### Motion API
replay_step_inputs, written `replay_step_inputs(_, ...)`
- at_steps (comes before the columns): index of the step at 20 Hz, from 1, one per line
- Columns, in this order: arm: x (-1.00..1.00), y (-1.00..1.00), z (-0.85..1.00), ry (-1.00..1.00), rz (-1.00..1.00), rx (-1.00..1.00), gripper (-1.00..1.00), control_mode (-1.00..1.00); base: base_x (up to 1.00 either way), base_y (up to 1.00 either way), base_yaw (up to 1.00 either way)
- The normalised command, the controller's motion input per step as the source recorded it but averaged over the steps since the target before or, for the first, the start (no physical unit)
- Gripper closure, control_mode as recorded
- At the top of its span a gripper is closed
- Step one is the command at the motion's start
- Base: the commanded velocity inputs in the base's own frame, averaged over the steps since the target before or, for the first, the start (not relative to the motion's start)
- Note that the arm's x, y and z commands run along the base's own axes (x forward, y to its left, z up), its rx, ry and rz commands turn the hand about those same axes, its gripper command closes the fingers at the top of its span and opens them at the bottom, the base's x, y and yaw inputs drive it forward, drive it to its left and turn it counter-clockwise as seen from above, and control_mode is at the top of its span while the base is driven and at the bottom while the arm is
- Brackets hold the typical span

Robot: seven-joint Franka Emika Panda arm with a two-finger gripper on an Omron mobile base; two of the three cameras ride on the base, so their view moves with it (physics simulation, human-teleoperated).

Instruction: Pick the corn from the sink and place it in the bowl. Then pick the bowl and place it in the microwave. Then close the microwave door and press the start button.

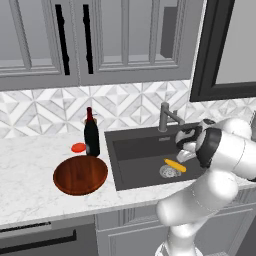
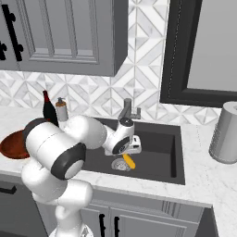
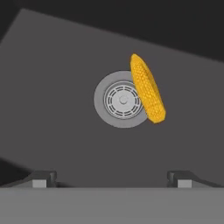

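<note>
sink (image 1: 135,150) looks like matt dark grey, smooth, with a ribbed shiny metal drain (image 3: 122,99). corn (image 3: 148,89) has a bumpy pebbled skin. bowl (image 1: 80,174) is glossy reddish wood. counter (image 1: 30,190) looks like polished pale marble; bottle (image 1: 91,134) is dark glossy glass.

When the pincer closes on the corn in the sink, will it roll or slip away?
The corn is a rounded, tapered cob, so it may roll sideways if nudged. It lies partly over the metal drain, perhaps unsteadily. It looks stiff and small, so the open pincer should span it.
</note>
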Motion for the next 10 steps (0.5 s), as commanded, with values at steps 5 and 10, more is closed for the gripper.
replay_step_inputs(5,0.27,-0.27,-0.24,0.02,0.08,0.0,-1.0,-1.0,0.0,0.0,0.0)
replay_step_inputs(10,0.23,-0.05,-0.27,0.02,0.07,0.0,-1.0,-1.0,0.0,0.0,0.0)
